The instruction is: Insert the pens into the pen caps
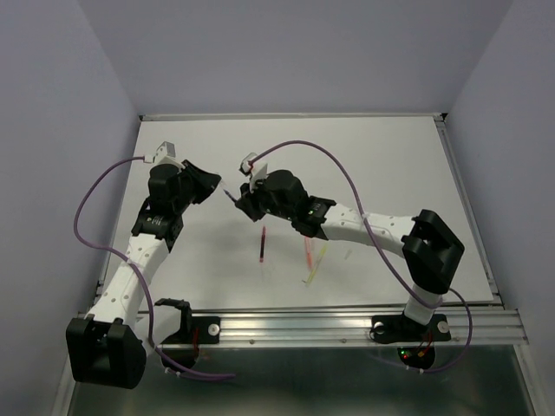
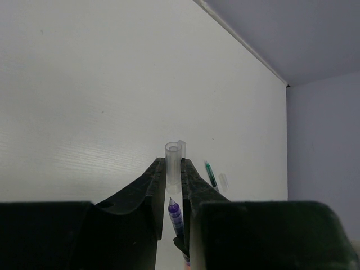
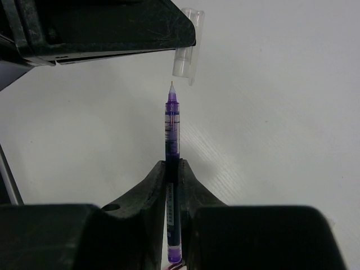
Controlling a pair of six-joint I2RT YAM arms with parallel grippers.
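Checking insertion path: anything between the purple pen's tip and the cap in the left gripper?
Nothing visible. Only air lies between the purple pen, in the right gripper, and the clear cap, in the left gripper.

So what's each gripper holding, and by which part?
Left gripper: a pen cap, by its back half. Right gripper: the purple pen, at mid-barrel.

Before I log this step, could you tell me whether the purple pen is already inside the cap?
Out: the purple pen shows its bare tip, just short of the cap.
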